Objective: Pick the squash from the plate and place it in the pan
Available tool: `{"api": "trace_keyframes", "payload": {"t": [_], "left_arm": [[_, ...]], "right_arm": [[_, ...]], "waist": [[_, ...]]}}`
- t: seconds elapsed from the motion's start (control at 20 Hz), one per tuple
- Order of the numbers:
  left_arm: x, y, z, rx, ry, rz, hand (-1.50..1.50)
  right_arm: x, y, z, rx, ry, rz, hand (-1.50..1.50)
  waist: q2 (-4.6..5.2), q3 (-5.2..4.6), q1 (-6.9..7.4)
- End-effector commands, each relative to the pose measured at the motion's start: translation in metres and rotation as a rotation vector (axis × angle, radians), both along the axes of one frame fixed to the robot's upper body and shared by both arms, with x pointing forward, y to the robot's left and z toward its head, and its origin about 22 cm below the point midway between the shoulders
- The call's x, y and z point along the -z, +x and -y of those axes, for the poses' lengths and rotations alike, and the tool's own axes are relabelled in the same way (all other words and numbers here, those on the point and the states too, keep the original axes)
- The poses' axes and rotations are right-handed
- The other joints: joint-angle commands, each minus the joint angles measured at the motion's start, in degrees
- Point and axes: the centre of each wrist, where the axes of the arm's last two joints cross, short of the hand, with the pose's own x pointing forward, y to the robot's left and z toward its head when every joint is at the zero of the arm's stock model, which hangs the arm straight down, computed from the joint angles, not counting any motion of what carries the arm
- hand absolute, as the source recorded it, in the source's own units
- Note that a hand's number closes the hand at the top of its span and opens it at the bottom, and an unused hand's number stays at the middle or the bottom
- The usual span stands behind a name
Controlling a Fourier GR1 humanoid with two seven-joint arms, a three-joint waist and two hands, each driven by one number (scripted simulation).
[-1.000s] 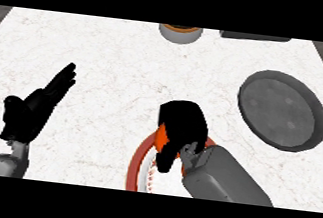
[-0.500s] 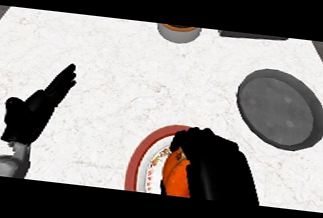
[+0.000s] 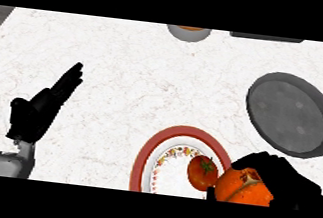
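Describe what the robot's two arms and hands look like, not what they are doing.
The left robot hand is matte black with slim fingers, joined to a rounded grey forearm bearing a round dial-like marking. The right robot hand is the same black; its forearm is not visible. No cables or sleeves show.

A white marbled counter (image 3: pixel 146 79) with faint reddish veins fills the view. At about twelve o'clock, cut off by the top edge, stands a grey round vessel (image 3: pixel 188 32) with something orange inside, and just to its right, toward one o'clock, a flat dark grey object (image 3: pixel 266 37) lies along the same edge, too little of it visible to name. At roughly five o'clock sits a small red tomato (image 3: pixel 202 172) with a dark green stem end.
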Motion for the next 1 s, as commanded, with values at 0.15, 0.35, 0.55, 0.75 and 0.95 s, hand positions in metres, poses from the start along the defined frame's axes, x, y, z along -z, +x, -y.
{"api": "trace_keyframes", "payload": {"t": [0.15,0.35,0.55,0.75,0.95], "left_arm": [[0.008,-0.005,0.004,0.007,-0.007,0.005,0.0],[0.01,0.003,0.0,0.039,-0.004,0.015,0.0],[-0.006,0.006,0.016,0.023,0.005,0.01,0.0],[0.002,0.007,0.019,0.041,-0.01,0.002,0.0],[-0.002,0.013,0.01,0.035,-0.01,0.018,0.0]], "right_arm": [[0.034,0.033,0.056,0.069,0.133,0.046,1.5],[0.065,0.063,0.074,0.125,0.059,0.037,1.5],[0.072,0.103,0.124,0.176,0.055,0.085,1.5],[0.081,0.144,0.162,0.193,0.057,0.098,1.5],[0.099,0.168,0.165,0.153,0.049,0.086,1.5]], "waist": [[0.29,-0.03,1.15],[0.28,-0.08,1.18],[0.32,-0.05,1.45],[0.5,-0.04,1.87],[0.35,-0.08,1.64]]}}
